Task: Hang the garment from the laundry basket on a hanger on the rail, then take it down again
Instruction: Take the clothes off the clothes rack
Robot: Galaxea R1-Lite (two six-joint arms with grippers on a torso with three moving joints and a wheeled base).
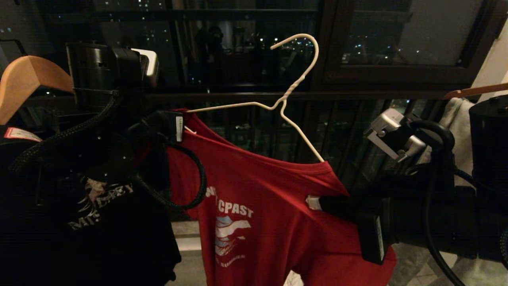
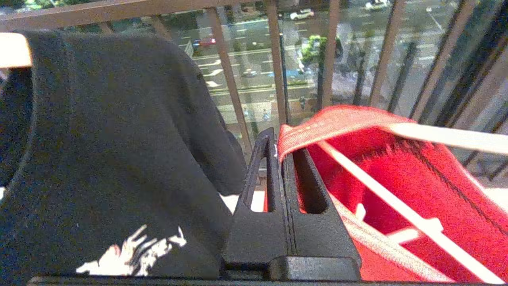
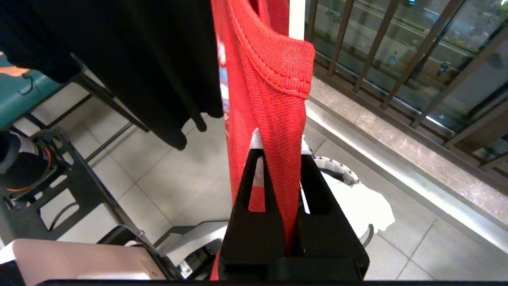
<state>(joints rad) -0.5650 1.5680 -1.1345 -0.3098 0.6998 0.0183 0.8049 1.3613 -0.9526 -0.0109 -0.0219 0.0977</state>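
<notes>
Both sets of fingers pinch the red T-shirt [image 1: 274, 222] on the white hanger [image 1: 289, 95]; black T-shirt [image 1: 91, 214] crowds its left.

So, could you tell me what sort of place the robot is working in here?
Probably a high apartment balcony used for drying laundry: railing bars over a street far below, a tiled floor, and T-shirts on hangers, including the red T-shirt.

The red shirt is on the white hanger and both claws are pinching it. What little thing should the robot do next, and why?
Probably lift both ends a little, to bring the hanger toward a rail. Its hook hangs on nothing, and no clothes rail is in view. The left gripper pinches one shoulder of the red T-shirt and the right gripper pinches the other, which sits lower, so the hanger tilts.
</notes>
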